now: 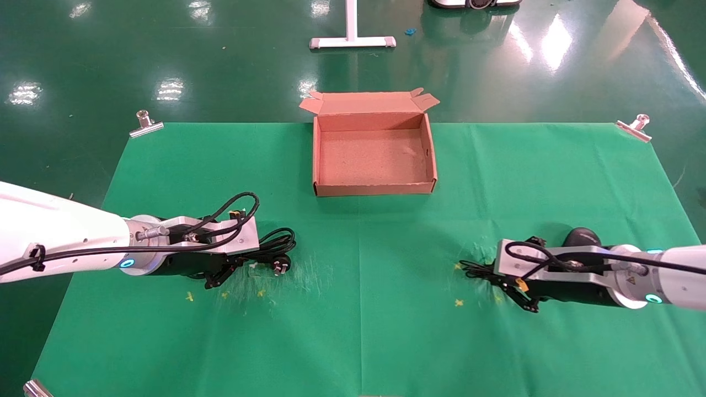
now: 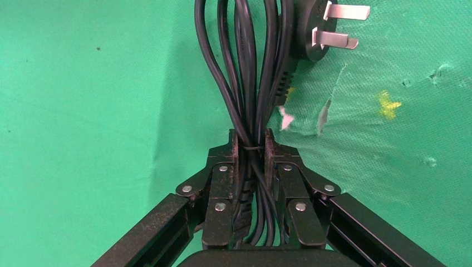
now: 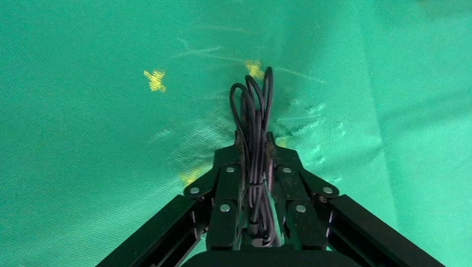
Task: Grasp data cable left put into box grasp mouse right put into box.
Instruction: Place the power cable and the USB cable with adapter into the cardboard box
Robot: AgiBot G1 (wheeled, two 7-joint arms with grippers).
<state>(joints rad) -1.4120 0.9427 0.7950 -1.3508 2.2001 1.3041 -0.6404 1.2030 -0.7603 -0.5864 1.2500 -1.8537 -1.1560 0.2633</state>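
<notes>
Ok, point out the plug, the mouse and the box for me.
plug (image 2: 311,33), left wrist view, on its black body beside the silver prongs.
mouse (image 1: 580,237), head view, on its rounded black back behind the right arm.
box (image 1: 374,188), head view, on its near cardboard wall.

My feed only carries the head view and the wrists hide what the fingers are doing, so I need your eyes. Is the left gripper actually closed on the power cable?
Observer: Yes. In the left wrist view the left gripper is shut on the bundled power cable, pinching the loops at their tie.
Operator: Where is the plug?
Observer: Beyond the fingertips, its silver prongs free and clear of the fingers.
Operator: And the right side, is it on the mouse body?
Observer: No. The right gripper is closing on the mouse's thin coiled cord; the mouse body is not in the right wrist view.
Operator: Anything in the box yet?
Observer: No, the box is empty.
</notes>
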